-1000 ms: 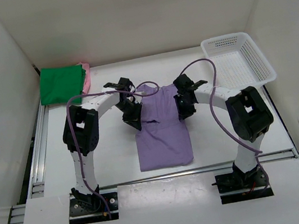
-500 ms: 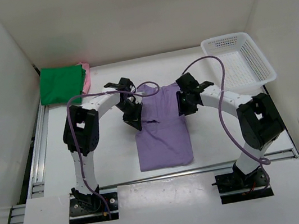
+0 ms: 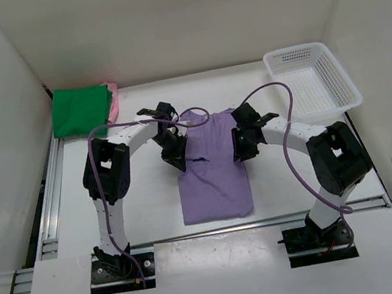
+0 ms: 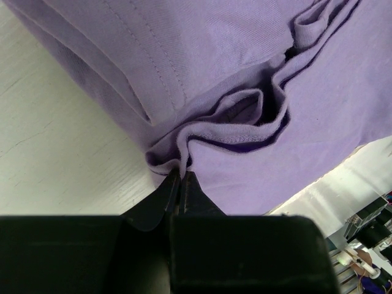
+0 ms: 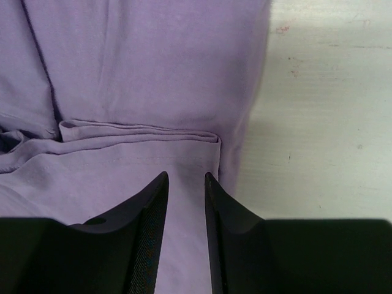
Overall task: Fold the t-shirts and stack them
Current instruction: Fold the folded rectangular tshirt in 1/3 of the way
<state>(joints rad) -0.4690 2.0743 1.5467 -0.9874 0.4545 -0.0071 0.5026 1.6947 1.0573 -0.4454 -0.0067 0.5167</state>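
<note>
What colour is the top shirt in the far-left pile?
Bright green shirt; top external view shows it best.

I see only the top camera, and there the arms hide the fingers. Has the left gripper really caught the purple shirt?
Observer: Yes. On the left wrist camera the left gripper is shut on a bunched fold at the edge of the purple shirt.
Operator: And the right one, does it hold cloth also?
Observer: No. On the right wrist camera the right gripper is open over the shirt, with nothing in the gap.
Operator: What lies just ahead of it?
Observer: A folded hem runs across and ends near the shirt's edge, with bare table beside it.
</note>
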